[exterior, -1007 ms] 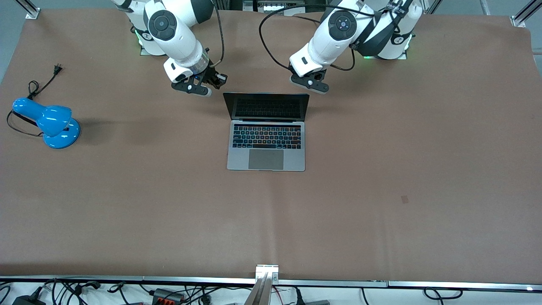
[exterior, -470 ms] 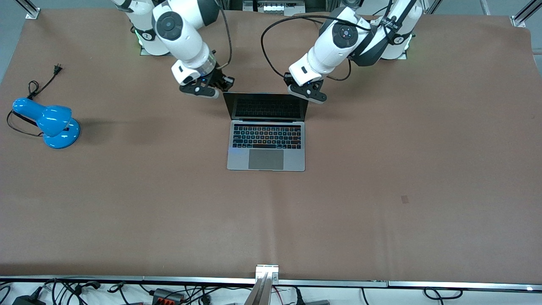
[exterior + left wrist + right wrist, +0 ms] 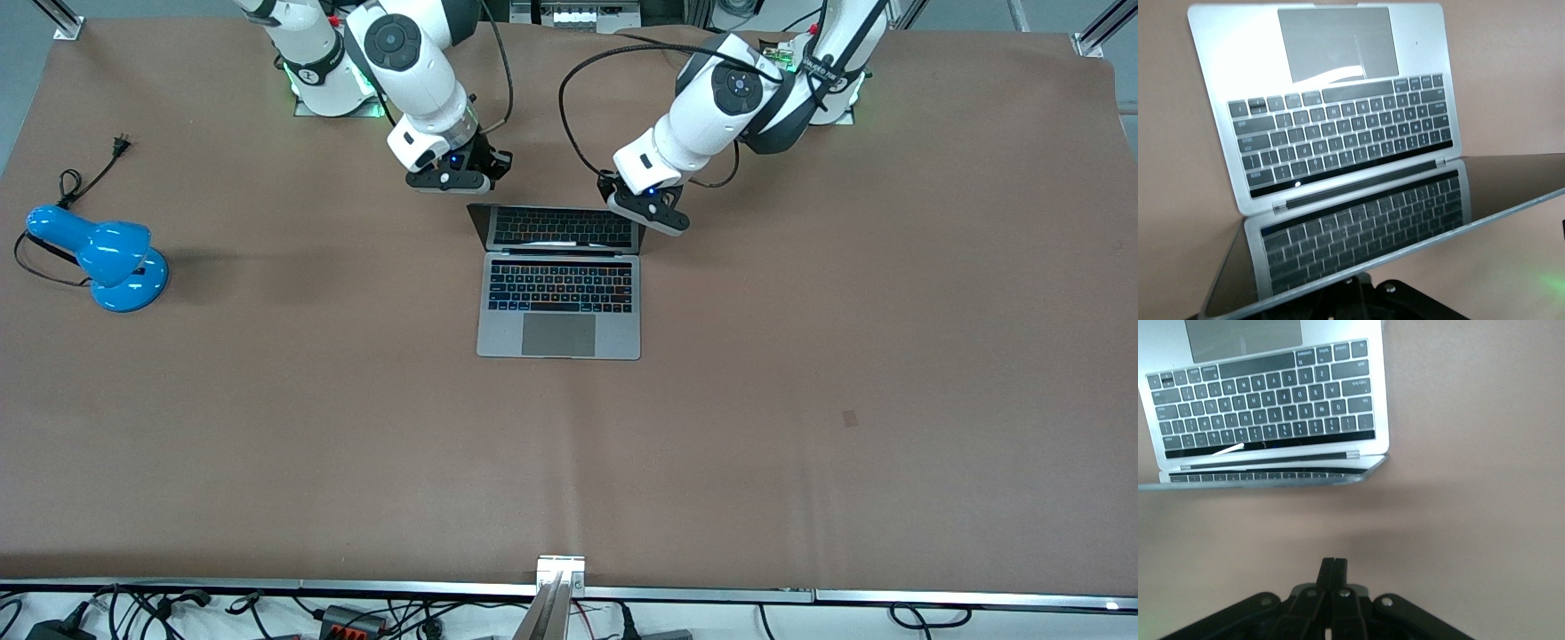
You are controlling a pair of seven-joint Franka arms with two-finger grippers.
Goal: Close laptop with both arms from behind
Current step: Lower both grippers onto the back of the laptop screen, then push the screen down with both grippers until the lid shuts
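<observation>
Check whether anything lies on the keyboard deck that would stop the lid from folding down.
Nothing visible does. The laptop has a bare keyboard and trackpad in all three views. The left gripper is at the lid's top corner; the right gripper is over the table by the lid's other corner.

The laptop (image 3: 558, 302) is matt silver metal with a glossy black screen; the bench (image 3: 800, 400) is matt brown paper-like covering.

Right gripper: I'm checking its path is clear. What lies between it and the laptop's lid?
Nothing: in the right wrist view, only bare brown table separates the shut right gripper from the laptop lid's edge.
</observation>
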